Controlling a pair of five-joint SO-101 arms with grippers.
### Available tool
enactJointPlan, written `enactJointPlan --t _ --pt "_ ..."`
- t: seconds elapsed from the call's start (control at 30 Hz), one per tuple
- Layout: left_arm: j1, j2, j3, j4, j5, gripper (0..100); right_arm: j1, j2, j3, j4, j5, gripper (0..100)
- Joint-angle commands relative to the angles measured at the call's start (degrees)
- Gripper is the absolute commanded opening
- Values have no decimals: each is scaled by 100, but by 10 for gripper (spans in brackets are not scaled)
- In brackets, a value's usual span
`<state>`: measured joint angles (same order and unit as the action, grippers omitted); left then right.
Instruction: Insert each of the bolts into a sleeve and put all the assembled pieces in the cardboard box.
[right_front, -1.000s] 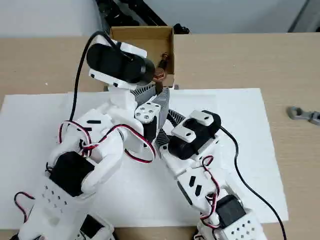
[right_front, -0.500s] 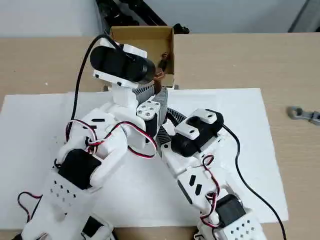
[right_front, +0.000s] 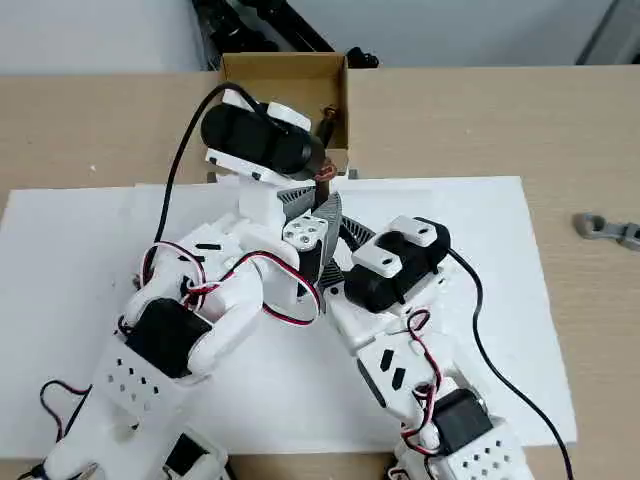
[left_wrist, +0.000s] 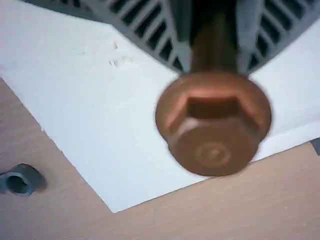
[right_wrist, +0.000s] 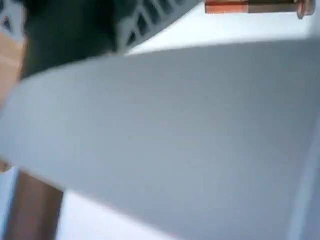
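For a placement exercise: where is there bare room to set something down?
Free: white sheet right of the right arm; sheet left of the left arm; wood between cardboard box and metal piece. Crowded: where both arms meet below the box.

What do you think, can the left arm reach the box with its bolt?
Probably yes: its fingers hold the bolt right beside the box's near edge, and nothing seems to stand between them.

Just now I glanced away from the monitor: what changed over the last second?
The left tool, shut on the copper bolt, drew back a little from the cardboard box toward the white sheet. The right arm and the box stayed roughly put.
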<state>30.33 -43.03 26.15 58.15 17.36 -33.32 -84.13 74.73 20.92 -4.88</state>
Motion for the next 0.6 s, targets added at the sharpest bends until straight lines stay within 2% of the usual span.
enactJointPlan --t 0.0,0.23,0.57 --pt "44 -299 -40 35 202 6 57 -101 -264 -84 -62 3" --pt "26 -809 4 35 378 6 57 -101 -273 -92 -70 3" --pt "149 -475 4 18 378 6 48 -92 -273 -92 -70 3"
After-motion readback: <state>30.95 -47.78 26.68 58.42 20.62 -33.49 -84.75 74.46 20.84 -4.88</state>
